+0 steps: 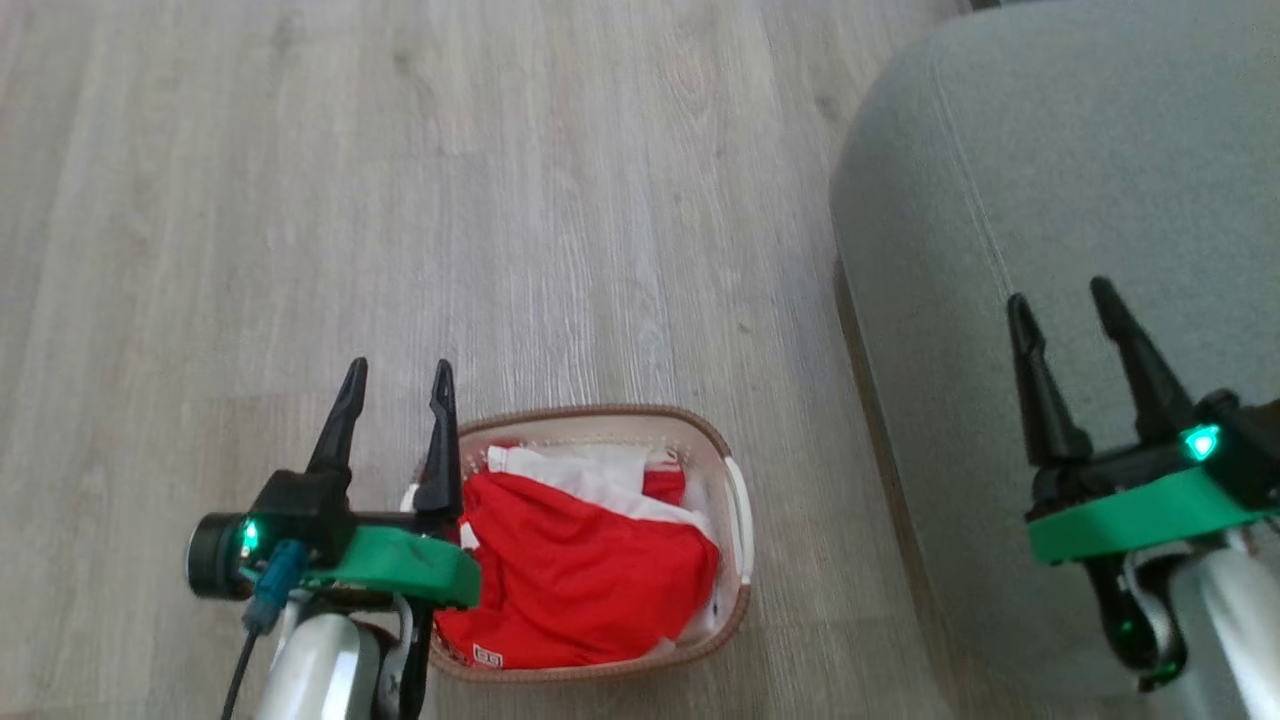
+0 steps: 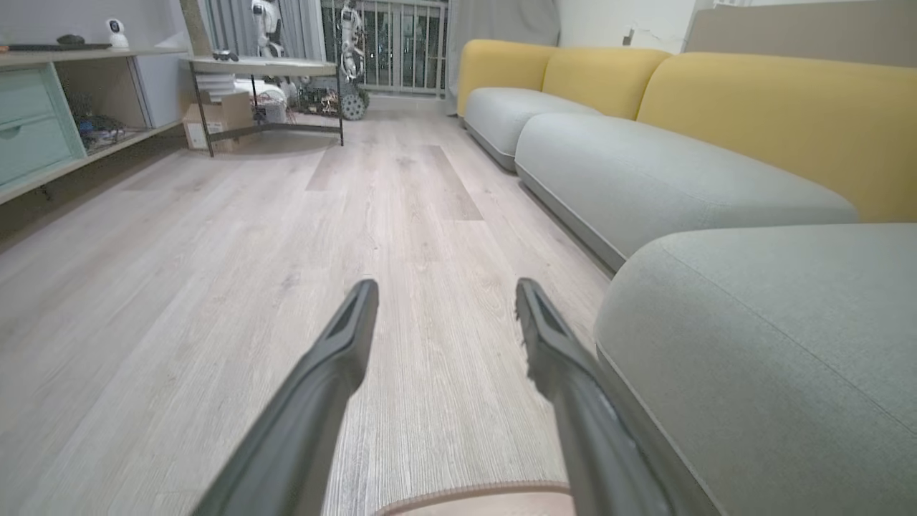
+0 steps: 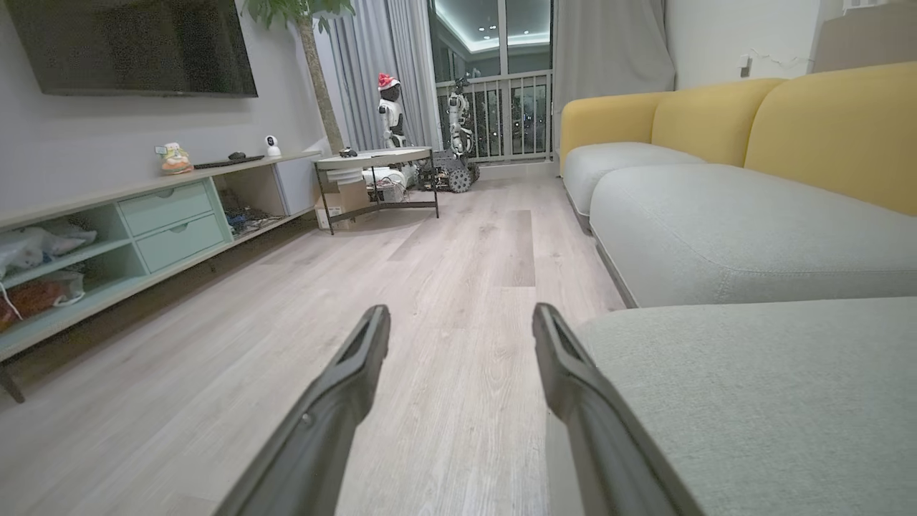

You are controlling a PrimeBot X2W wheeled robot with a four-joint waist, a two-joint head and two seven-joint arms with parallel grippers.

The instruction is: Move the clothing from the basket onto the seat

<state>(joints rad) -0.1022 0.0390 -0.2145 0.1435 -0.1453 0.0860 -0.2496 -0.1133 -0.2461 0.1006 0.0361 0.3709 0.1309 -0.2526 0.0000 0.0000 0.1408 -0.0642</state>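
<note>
Red clothing point(image 1: 585, 575) with white panels lies bunched in the cream basket point(image 1: 740, 590) on the wooden floor, low in the head view. Its brown rim point(image 2: 480, 496) peeks in at the bottom of the left wrist view. My left gripper point(image 1: 398, 385) is open and empty, hovering over the basket's left edge, fingers pointing away over the floor point(image 2: 442, 294). The grey-green seat point(image 1: 1080, 170) fills the right side. My right gripper point(image 1: 1060, 300) stands open and empty above its cushion point(image 3: 752, 401), near its front edge point(image 3: 462, 319).
Further sofa cushions point(image 2: 645, 172) with yellow backs run along the right. A low shelf unit point(image 3: 143, 222) lines the left wall, and a small round table point(image 3: 376, 159) stands far ahead. Bare wooden floor point(image 1: 400, 200) stretches ahead of the basket.
</note>
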